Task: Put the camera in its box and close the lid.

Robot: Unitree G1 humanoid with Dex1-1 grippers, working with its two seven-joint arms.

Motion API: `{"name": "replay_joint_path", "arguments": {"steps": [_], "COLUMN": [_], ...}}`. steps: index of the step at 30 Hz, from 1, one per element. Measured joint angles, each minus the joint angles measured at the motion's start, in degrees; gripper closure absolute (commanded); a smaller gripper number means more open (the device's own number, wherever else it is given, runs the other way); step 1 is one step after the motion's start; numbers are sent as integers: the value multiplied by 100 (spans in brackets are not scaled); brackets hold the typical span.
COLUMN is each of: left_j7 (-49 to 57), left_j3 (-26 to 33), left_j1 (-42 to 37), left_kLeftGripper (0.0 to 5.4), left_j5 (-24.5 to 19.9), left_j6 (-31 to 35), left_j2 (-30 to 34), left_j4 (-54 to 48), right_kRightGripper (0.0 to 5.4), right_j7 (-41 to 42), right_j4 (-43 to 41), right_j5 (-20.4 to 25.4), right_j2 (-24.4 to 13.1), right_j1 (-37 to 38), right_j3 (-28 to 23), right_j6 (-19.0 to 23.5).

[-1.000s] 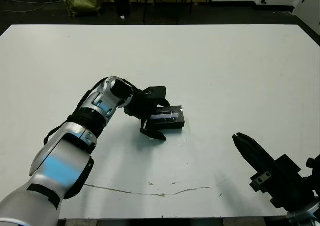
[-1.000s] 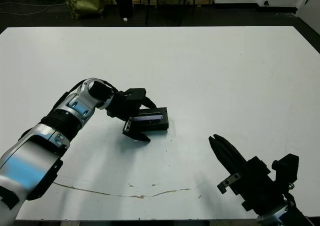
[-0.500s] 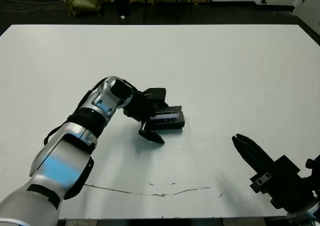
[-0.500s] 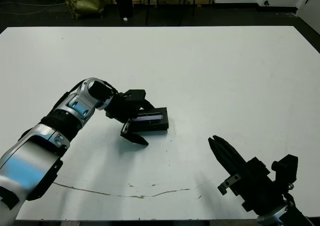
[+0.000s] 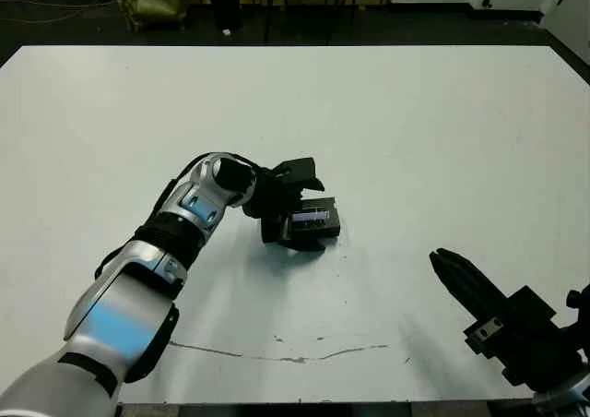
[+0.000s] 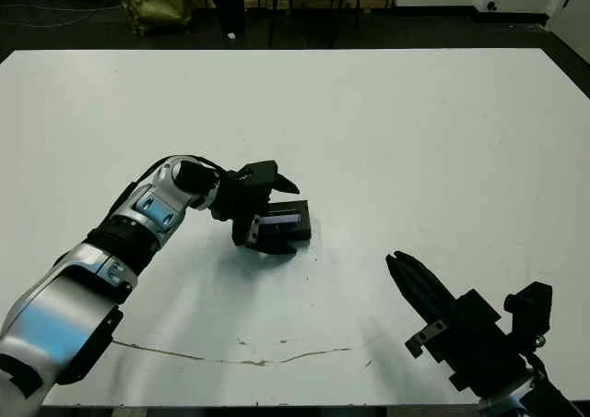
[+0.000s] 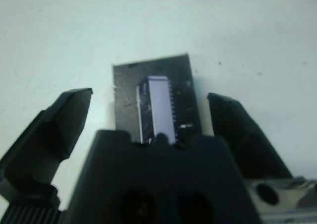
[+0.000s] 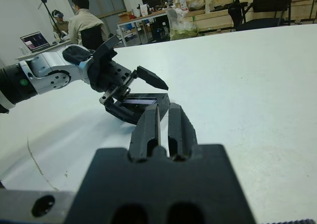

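Box sits mid-table, lid on top, silvery strip up. Left gripper straddles it, fingers spread wide either side. Best: centre, press lid evenly, no skew. Right gripper idle near right, fingers pressed together.

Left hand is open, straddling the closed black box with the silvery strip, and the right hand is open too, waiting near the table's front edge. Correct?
Not quite: the right hand is shut, fingers pressed together, as the right wrist view shows. The left hand is indeed open, straddling the closed black box with the silvery strip.
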Motion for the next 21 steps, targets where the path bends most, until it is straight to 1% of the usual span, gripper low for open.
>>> {"name": "replay_joint_path", "arguments": {"steps": [3,8,17,21], "left_j7": [-28,-131,-263,-186], "left_j3": [51,7,-20,26], "left_j1": [39,47,179,227], "left_kLeftGripper": [2,2,2,2], "left_j5": [-148,-166,-210,-279], "left_j6": [-63,-129,-647,-736], "left_j2": [-44,-42,-51,-90], "left_j4": [85,106,107,170], "right_kRightGripper": [540,540,540,540], "right_j7": [0,7,14,30], "right_j4": [0,0,0,10], "right_j5": [1,-9,-14,-14], "right_j2": [-7,-18,-44,-44], "right_j1": [4,10,11,14], "right_j3": [0,3,22,24], "right_j6": [0,0,-1,-5]}}
